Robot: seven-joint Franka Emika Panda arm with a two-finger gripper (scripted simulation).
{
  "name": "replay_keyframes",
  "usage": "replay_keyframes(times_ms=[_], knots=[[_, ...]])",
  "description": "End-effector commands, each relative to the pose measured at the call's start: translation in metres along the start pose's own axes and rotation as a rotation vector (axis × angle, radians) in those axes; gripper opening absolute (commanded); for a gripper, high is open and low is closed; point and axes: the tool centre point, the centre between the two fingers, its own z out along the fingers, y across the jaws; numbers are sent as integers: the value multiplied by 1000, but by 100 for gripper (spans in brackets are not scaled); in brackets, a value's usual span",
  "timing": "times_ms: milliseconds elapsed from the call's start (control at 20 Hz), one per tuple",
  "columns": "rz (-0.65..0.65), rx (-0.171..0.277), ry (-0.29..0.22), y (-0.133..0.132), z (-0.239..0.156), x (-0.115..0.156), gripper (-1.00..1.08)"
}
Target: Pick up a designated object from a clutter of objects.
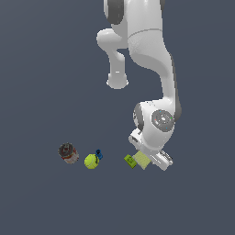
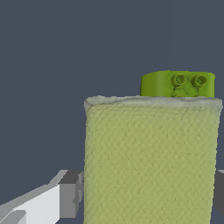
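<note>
The designated object, a flat pale yellow-green pad, lies low under my hand, right beside the small bright-green block. In the wrist view the pad fills the space between my fingers, with the green studded block just beyond its far edge. My gripper straddles the pad, and both fingers touch its sides, so it is shut on the pad. Other clutter lies toward the exterior view's left: a brownish can, a yellow-green ball and a blue bit.
The white arm rises above the hand. The ground is a plain dark grey surface. The dark red ball and the screwdriver are not in view.
</note>
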Motion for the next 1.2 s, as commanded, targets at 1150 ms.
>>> replay_keyframes(times_ms=[1150], knots=[[2, 4, -1, 193, -199, 69, -100]])
